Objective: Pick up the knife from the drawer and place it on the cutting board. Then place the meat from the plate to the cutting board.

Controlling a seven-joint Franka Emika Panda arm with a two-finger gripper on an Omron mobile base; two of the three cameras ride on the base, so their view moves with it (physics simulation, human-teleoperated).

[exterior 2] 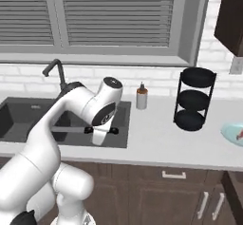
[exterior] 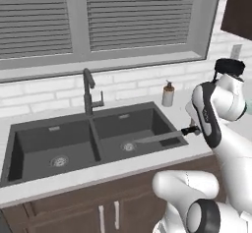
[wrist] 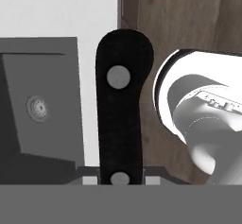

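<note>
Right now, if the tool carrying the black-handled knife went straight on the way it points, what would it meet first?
Probably the light countertop rim beside the dark grey sink. The tool, shut on the slim black-handled knife, looks down at that edge, with brown wooden cabinet fronts just past it. Depth is unclear.

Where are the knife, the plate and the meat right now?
knife (exterior: 157, 138), left base view, on the silver blade.
plate (exterior 2: 232, 133), right base view, on its teal rim.
meat (exterior 2: 240, 134), right base view, on the red strip.
</note>
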